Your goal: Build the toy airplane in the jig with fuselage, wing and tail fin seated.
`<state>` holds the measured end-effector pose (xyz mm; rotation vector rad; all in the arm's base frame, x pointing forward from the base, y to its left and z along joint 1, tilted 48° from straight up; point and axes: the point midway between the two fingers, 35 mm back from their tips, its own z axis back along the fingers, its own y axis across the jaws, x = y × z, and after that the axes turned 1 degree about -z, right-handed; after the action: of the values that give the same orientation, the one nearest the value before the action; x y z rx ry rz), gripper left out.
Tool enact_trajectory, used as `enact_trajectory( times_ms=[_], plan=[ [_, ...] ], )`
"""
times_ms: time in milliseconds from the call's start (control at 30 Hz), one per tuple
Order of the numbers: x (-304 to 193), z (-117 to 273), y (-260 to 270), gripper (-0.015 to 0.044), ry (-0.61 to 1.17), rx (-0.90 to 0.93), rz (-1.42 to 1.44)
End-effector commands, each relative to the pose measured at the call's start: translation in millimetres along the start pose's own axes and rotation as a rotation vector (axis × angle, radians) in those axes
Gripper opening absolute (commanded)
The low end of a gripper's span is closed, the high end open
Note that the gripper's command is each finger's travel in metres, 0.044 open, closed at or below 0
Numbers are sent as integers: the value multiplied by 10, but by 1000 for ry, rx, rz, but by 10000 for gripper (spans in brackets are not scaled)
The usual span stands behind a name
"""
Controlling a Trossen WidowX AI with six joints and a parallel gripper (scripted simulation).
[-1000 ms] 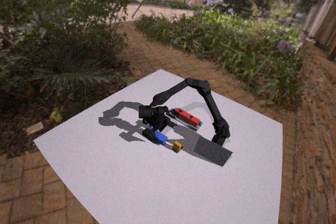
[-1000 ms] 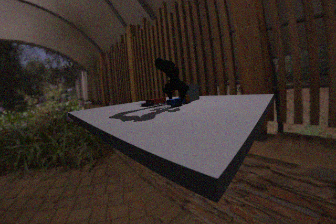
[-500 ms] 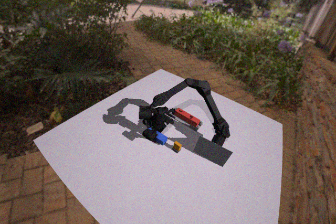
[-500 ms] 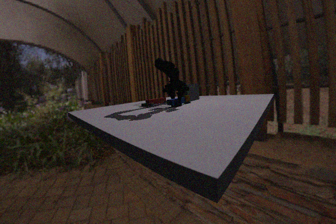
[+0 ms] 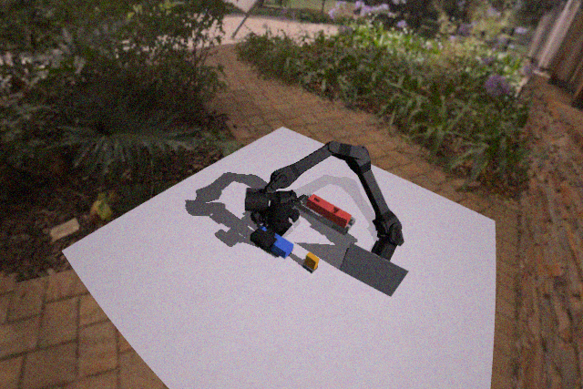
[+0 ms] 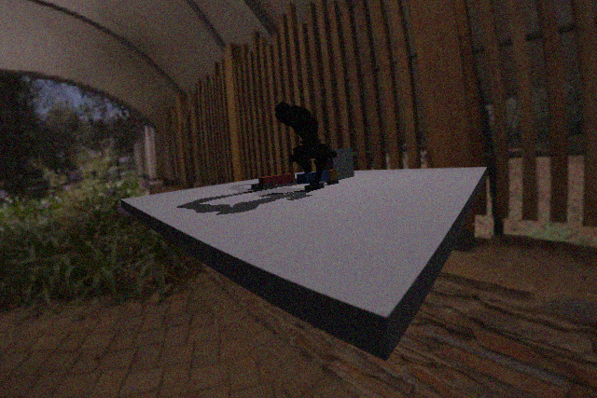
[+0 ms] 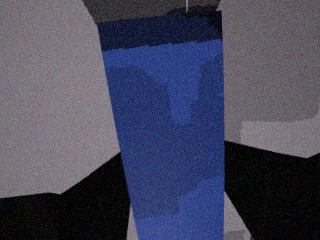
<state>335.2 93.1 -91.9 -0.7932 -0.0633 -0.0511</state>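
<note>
Here we are, my gripper (image 5: 271,239) (image 6: 313,179) (image 7: 168,151) standing about half open and clamped on the blue wing (image 5: 282,247) (image 6: 305,177) (image 7: 170,145), a finger on either long side, and that grip across the narrow way makes sense: it should leave the wing's ends free and keep it level on the way to the socket. Whether the wing is off the desk (image 5: 329,328) (image 6: 376,240) I can't tell, but it's low, down near the surface. Just beyond one end of it sits the small orange tail fin (image 5: 311,261) (image 6: 333,175), close enough that I'd go straight up before any sideways swing, or I might knock it. Across from me, there's the red fuselage (image 5: 328,209) (image 6: 276,178) lying along the grey cradle (image 5: 347,228) (image 6: 254,186), sockets facing up, looking seated, and that gives me a ready base for the wing. Between wing and cradle runs a strip of desk with only shadow on it, a good lane for the carry once I'm high enough. Past the fin stands the dark grey panel (image 5: 373,271) (image 6: 343,162), near my arm's foot, so I'd keep my elbow off that side. Desk edges are well apart from all the parts, and room looks generous. Wing next, I judge, then fin!
</note>
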Motion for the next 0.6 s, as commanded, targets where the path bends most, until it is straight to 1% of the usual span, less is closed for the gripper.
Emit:
enact_trajectory(
  times_ms=[0, 567],
  plan=[
    [39, 134, 48, 0, -15, 21, -1],
    [54, 660, 51, 0, 6, 0, 6]
  ],
)
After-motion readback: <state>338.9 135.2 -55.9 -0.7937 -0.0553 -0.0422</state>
